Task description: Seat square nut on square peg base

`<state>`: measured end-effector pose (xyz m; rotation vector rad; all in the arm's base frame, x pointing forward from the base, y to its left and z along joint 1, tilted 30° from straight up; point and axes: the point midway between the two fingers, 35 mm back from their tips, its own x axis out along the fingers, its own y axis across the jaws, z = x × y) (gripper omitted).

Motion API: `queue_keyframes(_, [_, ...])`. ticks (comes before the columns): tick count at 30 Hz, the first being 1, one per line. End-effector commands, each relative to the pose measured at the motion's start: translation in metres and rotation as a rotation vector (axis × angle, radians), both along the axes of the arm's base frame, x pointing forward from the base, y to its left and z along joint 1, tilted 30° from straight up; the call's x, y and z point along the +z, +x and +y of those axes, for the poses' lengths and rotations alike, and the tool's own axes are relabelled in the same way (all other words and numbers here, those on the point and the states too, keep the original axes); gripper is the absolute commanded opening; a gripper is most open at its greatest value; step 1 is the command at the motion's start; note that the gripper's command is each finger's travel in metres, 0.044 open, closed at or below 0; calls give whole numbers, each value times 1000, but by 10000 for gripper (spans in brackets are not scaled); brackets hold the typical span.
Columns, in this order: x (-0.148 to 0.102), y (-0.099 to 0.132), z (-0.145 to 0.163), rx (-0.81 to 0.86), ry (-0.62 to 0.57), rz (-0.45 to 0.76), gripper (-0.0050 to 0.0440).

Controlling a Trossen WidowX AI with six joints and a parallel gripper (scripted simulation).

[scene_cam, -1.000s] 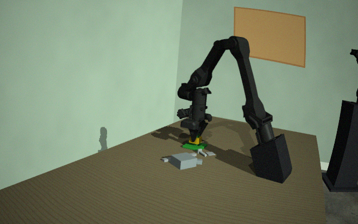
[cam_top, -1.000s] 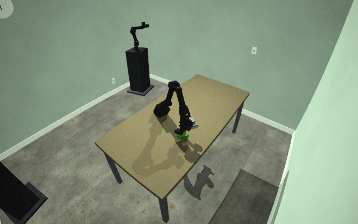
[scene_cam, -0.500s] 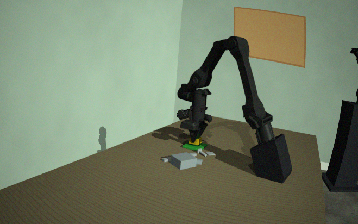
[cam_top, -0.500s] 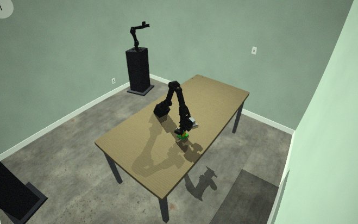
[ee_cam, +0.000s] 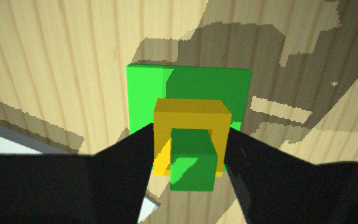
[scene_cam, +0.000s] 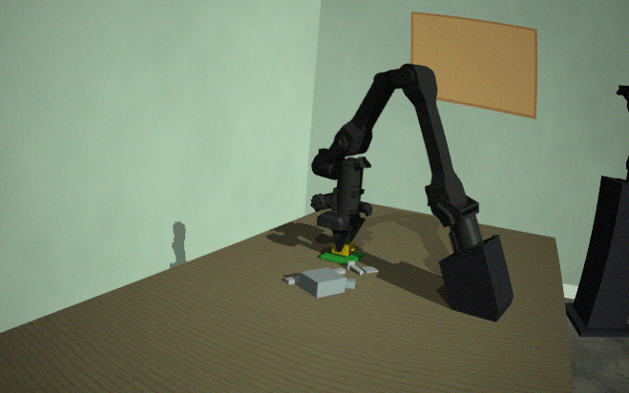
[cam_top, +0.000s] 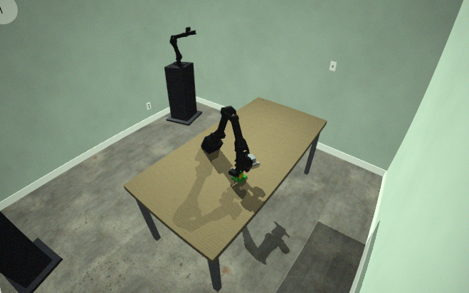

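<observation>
My gripper [ee_cam: 188, 130] is shut on the yellow square nut [ee_cam: 192, 135], its black fingers pressing the nut's left and right sides. The green square peg [ee_cam: 194, 159] stands inside the nut's hole, so the nut is around the peg. The flat green base plate [ee_cam: 189, 95] lies under both. In the exterior view the gripper [scene_cam: 343, 239] points straight down with the nut [scene_cam: 343, 249] low, close above the green base [scene_cam: 341, 256]. I cannot tell whether the nut touches the base. The top view shows the same spot [cam_top: 239, 176] near the table's middle.
A grey block with thin grey arms [scene_cam: 324, 280] lies on the table just in front of the green base. The arm's black base [scene_cam: 475, 280] stands to the right. A black pedestal with another arm [scene_cam: 615, 254] stands off the table.
</observation>
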<state>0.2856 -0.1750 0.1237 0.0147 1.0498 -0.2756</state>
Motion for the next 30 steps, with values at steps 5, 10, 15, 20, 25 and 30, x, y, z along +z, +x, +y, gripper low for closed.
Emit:
queue_keyframes(5, [4,3,-2,-2,-10,-15,-50])
queue_keyframes(10, [3,3,-2,-2,-10,-15,-50])
queue_keyframes(15, [4,2,-1,-1,-11,-16,-50])
queue_keyframes(20, [5,2,-1,0,-12,-18,-50])
queue_keyframes(25, [5,2,-1,0,-12,-18,72])
queue_keyframes(30, [5,2,-1,0,-12,-18,144])
